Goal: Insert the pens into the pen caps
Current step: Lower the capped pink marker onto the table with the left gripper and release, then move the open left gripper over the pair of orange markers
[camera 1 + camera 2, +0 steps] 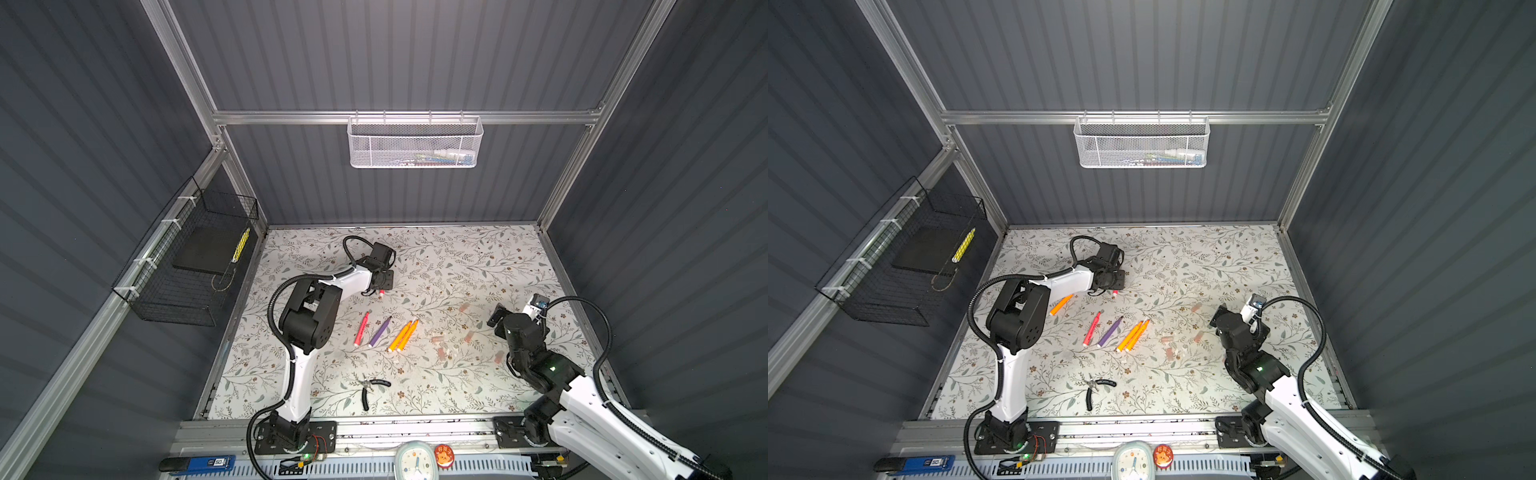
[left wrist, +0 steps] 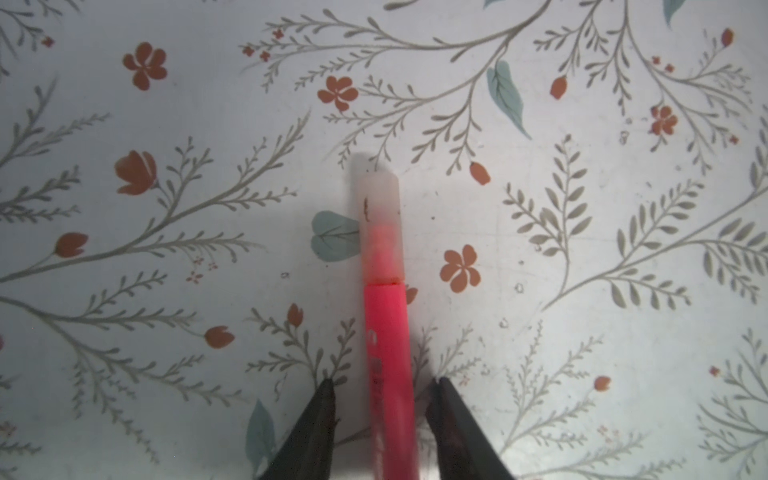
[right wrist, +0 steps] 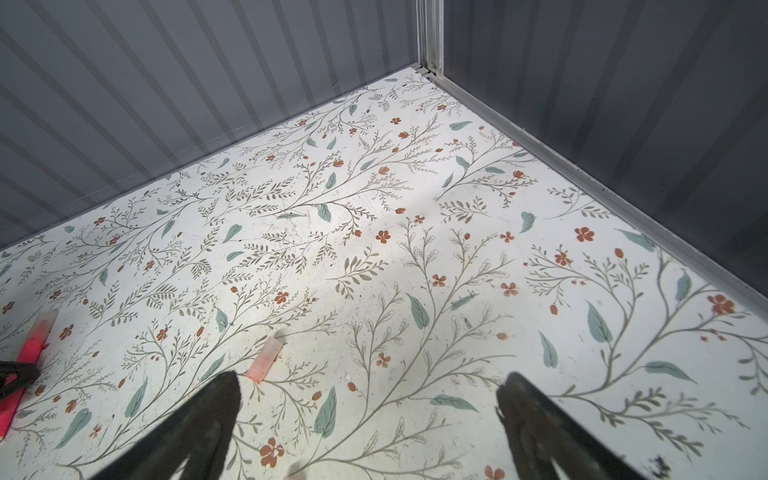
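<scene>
Lying closest to the front edge of the table is one pair of black-handled pliers. Farther in, around the middle, four pens lie in a slanted row with bare tips toward the far edge: one pink pen, one purple pen and two orange pens, the orange pair touching. A fifth pen, also orange, lies toward the left edge beside the left arm's elbow and shows in a top view only. Between the row and the right edge, five loose pale-pink pen caps can be counted, scattered apart; fainter clear bits among them are too small to count. The right pincer hovers over that side, spread wide with nothing in it, with one loose cap just beyond a fingertip. Farthest in, just past the table's middle, the sixth pen, pink, lies flat with a translucent fitted cap seated over its tip. The left pincer straddles its barrel, parted narrowly with a sliver of table showing on each side, gripping nothing.
</scene>
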`<state>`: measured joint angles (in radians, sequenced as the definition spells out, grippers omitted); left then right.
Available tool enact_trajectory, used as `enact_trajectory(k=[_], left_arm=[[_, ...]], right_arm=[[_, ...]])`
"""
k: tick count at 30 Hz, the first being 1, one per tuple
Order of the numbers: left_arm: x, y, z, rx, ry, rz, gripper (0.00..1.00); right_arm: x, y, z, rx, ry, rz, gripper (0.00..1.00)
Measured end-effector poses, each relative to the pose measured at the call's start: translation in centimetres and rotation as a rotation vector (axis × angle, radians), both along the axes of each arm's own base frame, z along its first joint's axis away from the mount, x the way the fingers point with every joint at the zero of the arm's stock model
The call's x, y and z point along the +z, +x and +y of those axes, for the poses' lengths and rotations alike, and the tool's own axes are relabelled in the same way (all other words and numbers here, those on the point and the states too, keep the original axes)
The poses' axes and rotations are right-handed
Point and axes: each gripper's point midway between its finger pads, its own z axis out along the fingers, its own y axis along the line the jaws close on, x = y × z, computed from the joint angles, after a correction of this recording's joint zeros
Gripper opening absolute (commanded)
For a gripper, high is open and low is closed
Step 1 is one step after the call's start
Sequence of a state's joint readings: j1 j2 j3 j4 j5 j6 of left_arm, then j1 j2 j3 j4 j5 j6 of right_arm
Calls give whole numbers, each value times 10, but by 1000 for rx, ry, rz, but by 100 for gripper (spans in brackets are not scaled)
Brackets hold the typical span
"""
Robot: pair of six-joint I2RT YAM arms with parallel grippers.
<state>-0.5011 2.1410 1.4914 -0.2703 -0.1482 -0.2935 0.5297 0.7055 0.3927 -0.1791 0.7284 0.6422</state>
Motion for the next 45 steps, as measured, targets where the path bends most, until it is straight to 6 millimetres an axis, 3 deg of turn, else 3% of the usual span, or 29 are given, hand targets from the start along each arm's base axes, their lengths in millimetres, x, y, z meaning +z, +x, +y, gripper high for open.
enact_trajectory(k=[3,5,11,15,23,27,34,38,45], left_arm=[[4,-11,3,-7,-16,6,63],[11,-28,10,-12,-28,17,66],[80,-62,16,-34,-167,-102,67],[99,-95,16,-44,-250,-149,67],[103,-194,-22,-173,-336,-124,68],[98,-209,-24,-181,-344,-102,67],[69,-238,-42,-265,-261,-25,62],[46,-246,-47,-293,-187,10,61],[29,-244,-53,-312,-124,23,56]], right_arm=[[0,0,0,0,0,0,99],[0,0,0,0,-1,0,99],[-5,2,-3,-14,-13,18,99],[-12,3,-6,-29,-24,44,99],[-16,2,-9,-35,-17,63,99],[-20,3,-9,-32,-17,82,99],[-20,6,-6,-13,-2,81,99],[-14,6,-2,13,16,61,99],[-7,6,0,28,38,20,99]])
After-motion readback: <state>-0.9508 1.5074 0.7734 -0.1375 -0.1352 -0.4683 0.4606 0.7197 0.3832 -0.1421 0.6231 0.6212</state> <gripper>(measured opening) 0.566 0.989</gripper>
